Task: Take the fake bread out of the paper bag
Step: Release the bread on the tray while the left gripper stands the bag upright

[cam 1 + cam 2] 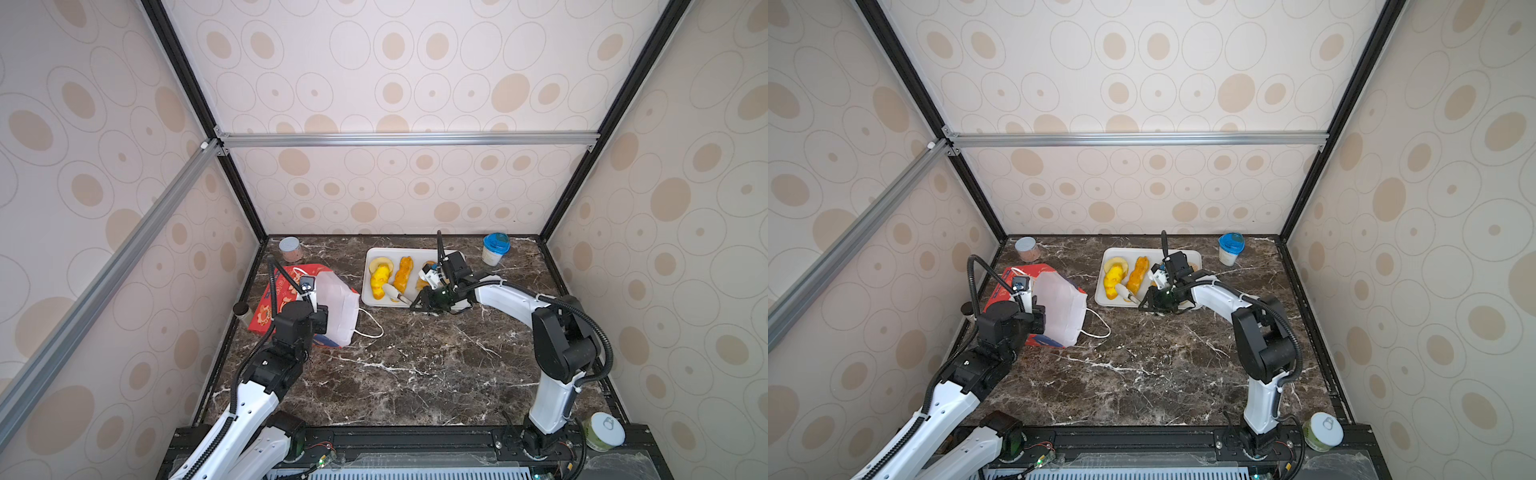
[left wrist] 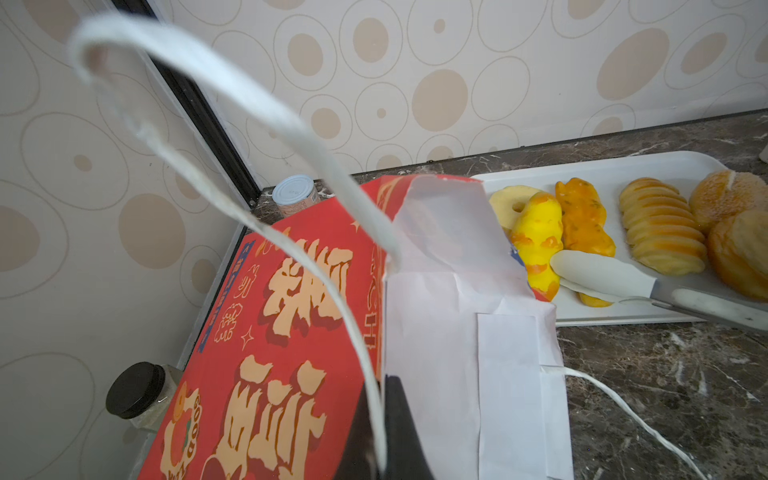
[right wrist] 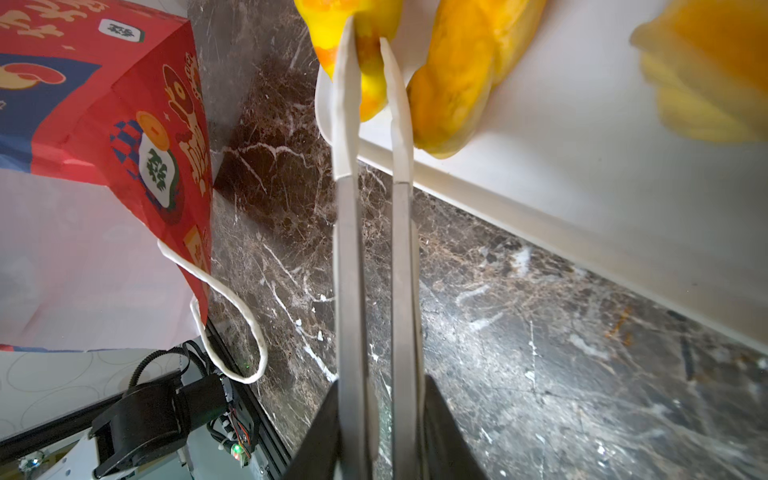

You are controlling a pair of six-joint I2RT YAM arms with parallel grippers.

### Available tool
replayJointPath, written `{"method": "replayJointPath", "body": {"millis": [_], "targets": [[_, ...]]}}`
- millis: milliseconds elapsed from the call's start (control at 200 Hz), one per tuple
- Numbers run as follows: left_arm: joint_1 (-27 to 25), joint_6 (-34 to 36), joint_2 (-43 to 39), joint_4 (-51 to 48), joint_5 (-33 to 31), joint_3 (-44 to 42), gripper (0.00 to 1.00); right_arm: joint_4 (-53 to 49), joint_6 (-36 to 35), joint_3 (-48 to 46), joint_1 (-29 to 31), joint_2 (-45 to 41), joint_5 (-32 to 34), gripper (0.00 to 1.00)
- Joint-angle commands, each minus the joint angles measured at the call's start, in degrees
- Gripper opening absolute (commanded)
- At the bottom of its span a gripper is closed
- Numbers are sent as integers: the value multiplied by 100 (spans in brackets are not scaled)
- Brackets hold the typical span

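Note:
The red paper bag (image 1: 282, 299) (image 2: 282, 332) lies tilted at the left, and its white-lined mouth faces the tray. My left gripper (image 2: 380, 432) is shut on its upper white cord handle (image 2: 249, 95). The fake bread lies on the white tray (image 1: 366, 291): a ring (image 2: 513, 199), a bright yellow loaf (image 1: 380, 282) (image 3: 365, 62), an orange twisted stick (image 1: 403, 274), a ridged loaf (image 2: 660, 232) and two round buns (image 2: 727, 199). My right gripper (image 3: 380, 399) is shut on metal tongs (image 3: 374, 208), whose white tips straddle the yellow loaf's end, slightly apart.
A grey-lidded can (image 1: 289, 248) stands at the back left and a blue-lidded cup (image 1: 495, 248) at the back right. A dark-lidded jar (image 1: 241, 309) sits against the left wall beside the bag. A green can (image 1: 604, 432) rests on the front right rail. The bag's lower handle (image 1: 370, 328) trails on the marble.

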Motion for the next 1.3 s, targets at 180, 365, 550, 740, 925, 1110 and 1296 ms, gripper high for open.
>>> {"method": "replayJointPath", "body": {"millis": [180, 365, 550, 740, 925, 1110, 1296], "targets": [[41, -151, -7, -237, 84, 350, 0, -116, -97, -266, -10, -773, 510, 36], [46, -197, 252, -319, 157, 713, 0, -198, -173, -438, -24, -1153, 682, 38], [54, -177, 687, -280, 456, 1290, 0, -360, -264, -346, -28, -1426, 708, 38], [390, -312, 1674, -363, 964, 2527, 0, -608, -309, -269, -172, -1818, 864, 38], [1000, -582, 2799, -498, 2117, 3849, 0, -985, -346, -184, -390, -2077, 778, 38], [1874, -1396, 4144, -636, 3927, 5096, 0, -1340, -426, -61, -626, -2186, 738, 38], [2409, -2128, 5210, -334, 5585, 5814, 0, -1612, -563, 102, -878, -2254, 723, 38]]}}
